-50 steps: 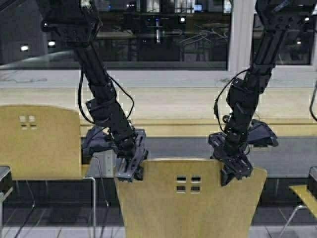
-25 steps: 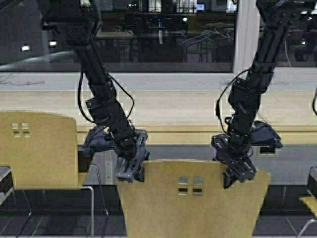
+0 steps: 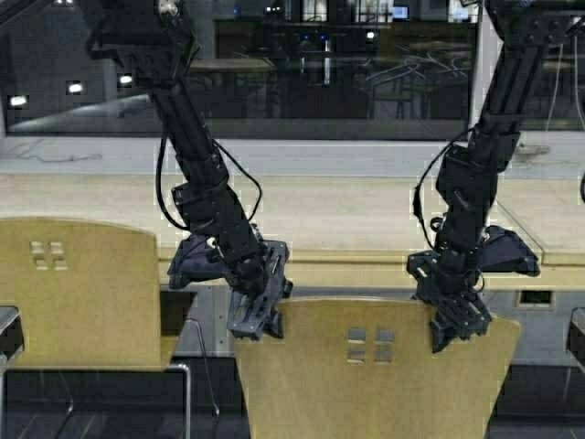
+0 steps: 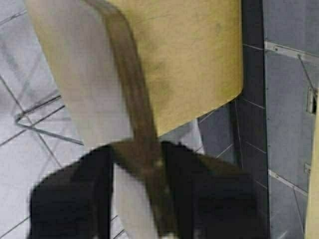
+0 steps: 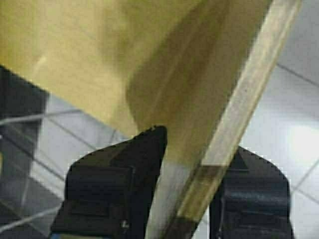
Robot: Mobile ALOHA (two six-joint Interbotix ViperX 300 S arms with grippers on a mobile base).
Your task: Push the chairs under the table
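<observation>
A tan plywood chair [image 3: 375, 375] with four small square cut-outs stands in front of me, its back facing me. My left gripper [image 3: 256, 320] is shut on the left end of the back's top edge. My right gripper [image 3: 454, 331] is shut on the right end. In the left wrist view the back's edge [image 4: 144, 129] runs between the left gripper's [image 4: 142, 189] fingers. In the right wrist view the chair [image 5: 99, 50] sits likewise in the right gripper [image 5: 192, 184]. The long pale-wood table [image 3: 347, 219] lies just beyond, its light-yellow front edge [image 3: 366, 273] just above the chair back.
A second tan chair [image 3: 82, 283] stands at the left, close against the table. A dark window wall [image 3: 320, 73] runs behind the table. Dark objects show at the far left [image 3: 7, 334] and far right [image 3: 578, 337] edges. Tiled floor [image 4: 30, 164] lies below.
The robot has driven forward and a little to the left: the table and the left chair now sit lower and nearer in the high view. Both grippers have kept their hold on the chair back.
</observation>
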